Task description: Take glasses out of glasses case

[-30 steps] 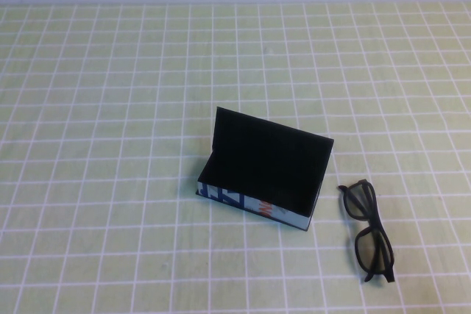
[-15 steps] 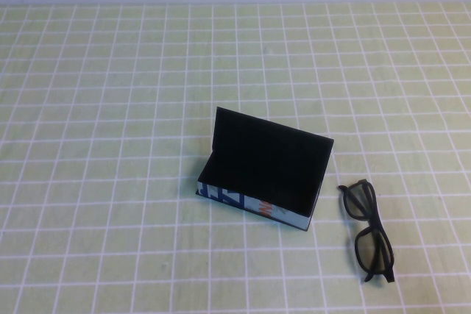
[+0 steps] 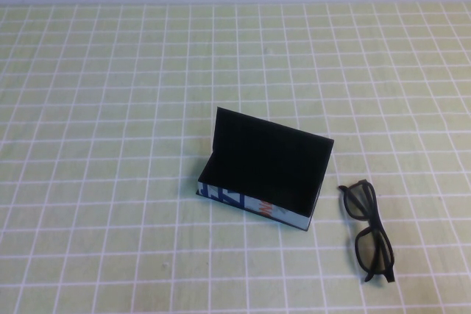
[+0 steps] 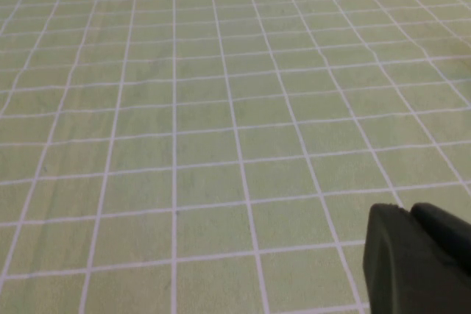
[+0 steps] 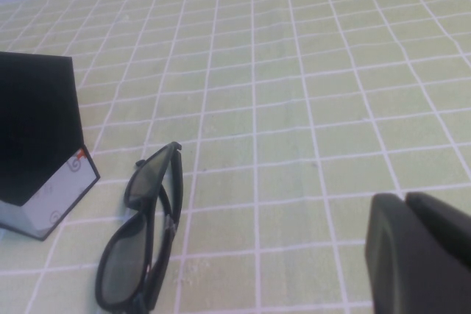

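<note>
High view: nothing has shifted over the last second; glasses case (image 3: 263, 178) stands lid up, mid-worktop; glasses (image 3: 369, 230) lie folded just beside its right end, outside it, so the removal looks done; worktop (image 3: 110, 108) open on all sides, far edge well apart; neither arm in sight.

Left wrist view: left claw (image 4: 416, 259) over bare grid cloth, fingers together.

Right wrist view: right claw (image 5: 419, 251) together, empty, near the glasses (image 5: 143, 237); case corner (image 5: 40, 145) beyond.

Plain tabletop, green checked cloth (image 3: 110, 108)
</note>
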You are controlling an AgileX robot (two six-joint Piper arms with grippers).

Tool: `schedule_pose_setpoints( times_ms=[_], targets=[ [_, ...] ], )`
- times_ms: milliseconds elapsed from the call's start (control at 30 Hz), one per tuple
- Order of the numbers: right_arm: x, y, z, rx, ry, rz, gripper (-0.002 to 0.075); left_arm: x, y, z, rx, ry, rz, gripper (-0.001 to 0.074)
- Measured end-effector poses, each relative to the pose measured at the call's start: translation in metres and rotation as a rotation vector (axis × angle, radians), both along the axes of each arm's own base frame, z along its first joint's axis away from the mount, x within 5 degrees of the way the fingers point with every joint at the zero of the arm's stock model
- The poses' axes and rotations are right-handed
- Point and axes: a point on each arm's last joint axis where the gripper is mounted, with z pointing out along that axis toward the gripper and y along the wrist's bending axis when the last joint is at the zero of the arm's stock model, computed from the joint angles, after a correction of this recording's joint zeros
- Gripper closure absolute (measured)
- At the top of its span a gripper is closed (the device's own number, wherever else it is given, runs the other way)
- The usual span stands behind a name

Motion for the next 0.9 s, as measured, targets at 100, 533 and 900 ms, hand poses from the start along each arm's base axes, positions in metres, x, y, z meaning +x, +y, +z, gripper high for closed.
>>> schedule_pose_setpoints(
  times_ms=[100,533,900],
  targets=[
    [0.0000,0.0000,0.0000,0.000,0.000,0.000,0.0743,-0.0002,0.0000,0.0000,0.000,0.005,-0.001,0.0739],
    [0.0000,0.0000,0.0000,-0.001,0.000,0.000,0.0743,-0.0003,-0.0001,-0.0003,-0.001,0.009,-0.001,0.0739],
    [0.0000,0.0000,0.0000,-0.001,0.000,0.000,0.0743,-0.0003,-0.0001,-0.0003,-0.001,0.009,-0.001,0.0739]
  ],
)
